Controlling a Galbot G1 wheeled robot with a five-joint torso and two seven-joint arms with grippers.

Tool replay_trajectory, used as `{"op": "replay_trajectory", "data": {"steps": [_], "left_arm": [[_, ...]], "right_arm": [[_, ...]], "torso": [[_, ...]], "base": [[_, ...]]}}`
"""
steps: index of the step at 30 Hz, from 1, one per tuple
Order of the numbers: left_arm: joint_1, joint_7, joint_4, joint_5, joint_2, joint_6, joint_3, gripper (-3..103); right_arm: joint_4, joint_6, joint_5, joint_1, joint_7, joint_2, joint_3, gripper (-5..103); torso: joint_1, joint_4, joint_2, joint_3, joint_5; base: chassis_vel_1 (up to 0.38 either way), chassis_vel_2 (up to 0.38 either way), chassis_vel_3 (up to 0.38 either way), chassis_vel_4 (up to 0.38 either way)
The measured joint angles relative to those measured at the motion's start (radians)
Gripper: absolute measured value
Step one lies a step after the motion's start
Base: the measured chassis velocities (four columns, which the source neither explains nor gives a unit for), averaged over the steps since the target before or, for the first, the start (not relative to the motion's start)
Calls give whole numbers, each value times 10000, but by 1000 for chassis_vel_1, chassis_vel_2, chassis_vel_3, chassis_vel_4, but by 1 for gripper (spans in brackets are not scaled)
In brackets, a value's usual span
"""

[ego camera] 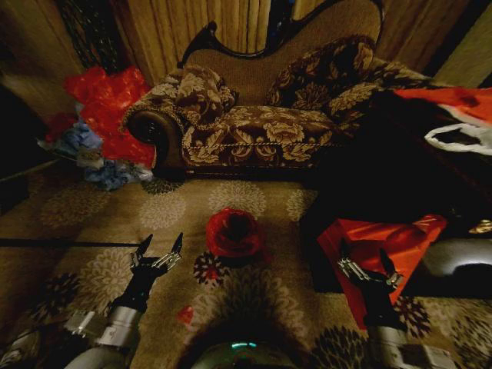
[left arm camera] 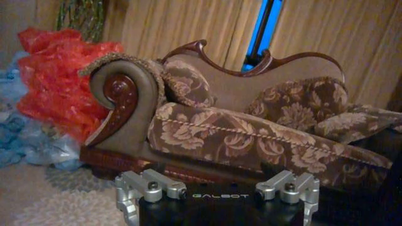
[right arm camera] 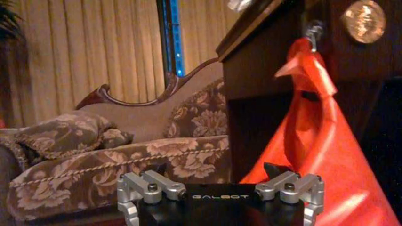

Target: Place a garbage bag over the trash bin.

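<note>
From the head view I see the garbage bag (ego camera: 234, 232) lying over the trash bin (ego camera: 240, 260) on the carpet (ego camera: 254, 304), in the middle of the picture and a little toward 12 o'clock from my two arms. The red film covers the top of the bin and folds into its mouth, so only a dark edge of the bin shows under it at the 6 o'clock side. I judge the bag is already seated and the task is near its end, though I cannot see how far the film goes down the sides.

My left gripper (ego camera: 159, 250) hovers at about 9 o'clock from the bin, near it but apart. Its fingers are spread wide and hold nothing. My right gripper (ego camera: 367, 263) hovers at about 3 o'clock from the bin, farther away, in front of the flat red stack (ego camera: 388, 244) that hangs at the dark cabinet (right arm camera: 264, 103). It is also spread open and empty. I think both are kept back and open so that they do not pull the thin film off the bin.

A small red scrap (ego camera: 185, 314) lies on the carpet at about 7 o'clock from the bin. The sofa (ego camera: 261, 123) stands behind at 12 o'clock, with a mound of red and blue plastic (ego camera: 104, 127) beside its arm.
</note>
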Motion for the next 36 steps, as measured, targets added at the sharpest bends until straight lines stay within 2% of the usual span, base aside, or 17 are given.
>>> {"op": "replay_trajectory", "data": {"steps": [7,36], "left_arm": [[213,106,27,36,-215,-168,-19,100],[183,95,80,-5,-197,-171,-20,100]], "right_arm": [[159,-279,-290,74,-11,69,-48,100],[129,-297,-283,111,-50,18,-66,100]], "torso": [[0,-1,-2,0,0],[0,-1,-2,0,1]], "base": [[0,0,0,0],[0,0,0,0]]}}
